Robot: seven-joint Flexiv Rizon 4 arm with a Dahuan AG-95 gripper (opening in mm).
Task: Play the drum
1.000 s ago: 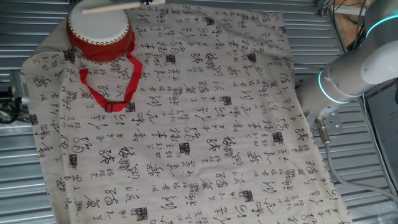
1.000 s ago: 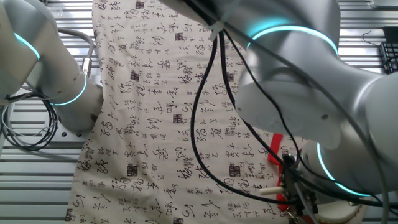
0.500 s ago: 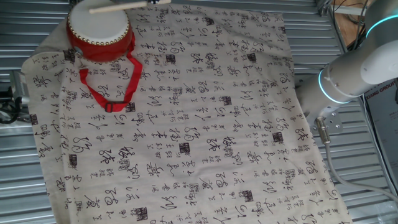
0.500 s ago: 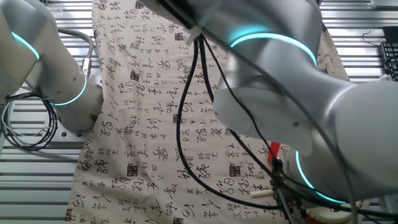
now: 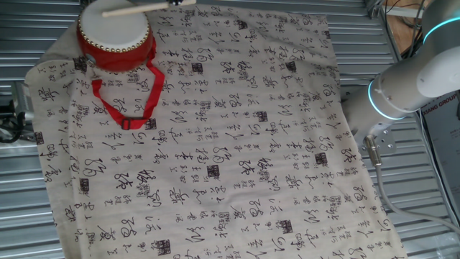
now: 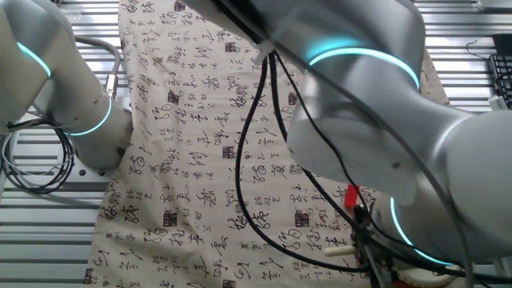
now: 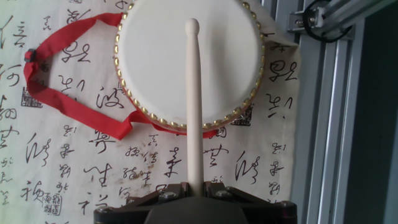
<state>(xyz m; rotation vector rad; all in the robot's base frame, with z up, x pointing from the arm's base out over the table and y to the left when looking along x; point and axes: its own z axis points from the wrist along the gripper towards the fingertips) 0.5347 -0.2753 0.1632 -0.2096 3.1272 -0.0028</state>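
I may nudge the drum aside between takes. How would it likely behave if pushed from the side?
The drum is squat, wider than tall, and sits flat, so it would probably slide rather than tip or roll. The cloth beneath it may bunch up. The loose red strap looks floppy and would likely trail behind.

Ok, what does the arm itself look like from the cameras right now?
The arm has thick, rounded, glossy silver-grey links with glowing cyan light rings at the joints. Black cables hang in loose loops along it. In the hand view, only the dark base of the gripper shows along the bottom edge.
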